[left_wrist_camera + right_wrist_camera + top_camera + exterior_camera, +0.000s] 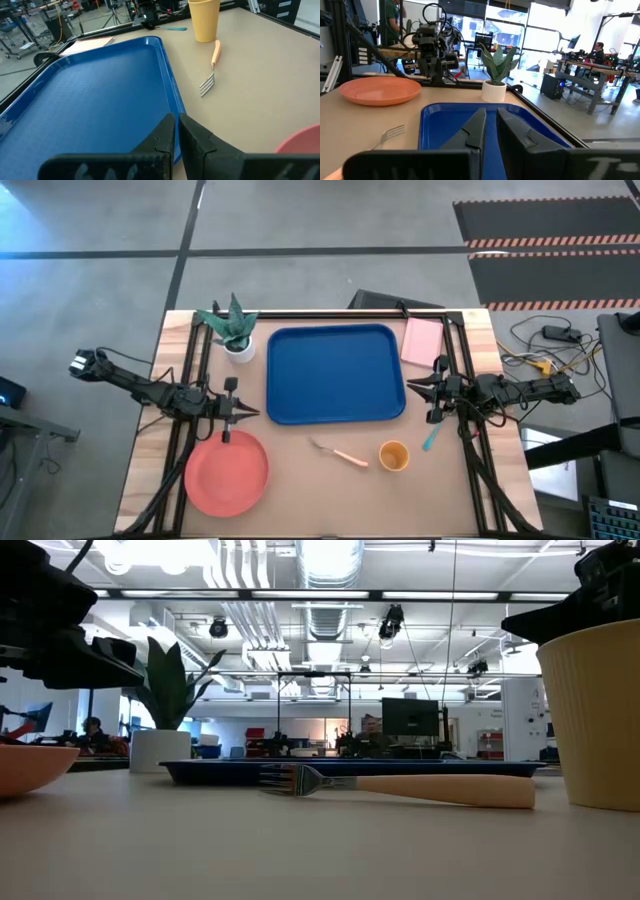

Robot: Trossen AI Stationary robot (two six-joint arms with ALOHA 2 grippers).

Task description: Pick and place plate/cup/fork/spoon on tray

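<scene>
I see the large blue rectangular plastic tray with its raised rim lying empty at the middle of the table, nothing loaded onto it yet. The round coral-pink plastic plate sits on the bare tabletop near the front left, well apart from the tray. I judge it light and stiff but awkward: flat and slick, so I would pinch its raised rim on the side nearest the left arm rather than try the face.

The small orange-yellow ribbed plastic cup stands upright near the front right; it looks light and slightly springy, best taken across the wall or over the lip. The slim fork with silvery tines and a salmon-orange handle lies flat just beside the cup, tines pointing toward the plate. The teal-handled spoon lies by the right arm, partly hidden under it. Both utensils are thin and low, so I expect them to slip; I would grip mid-handle from straight above.

The left gripper hovers between the tray's left edge and the plate, fingers nearly closed on nothing, arm stretched in level from the left. The right gripper mirrors it at the tray's right edge, fingers also narrow and empty.
</scene>
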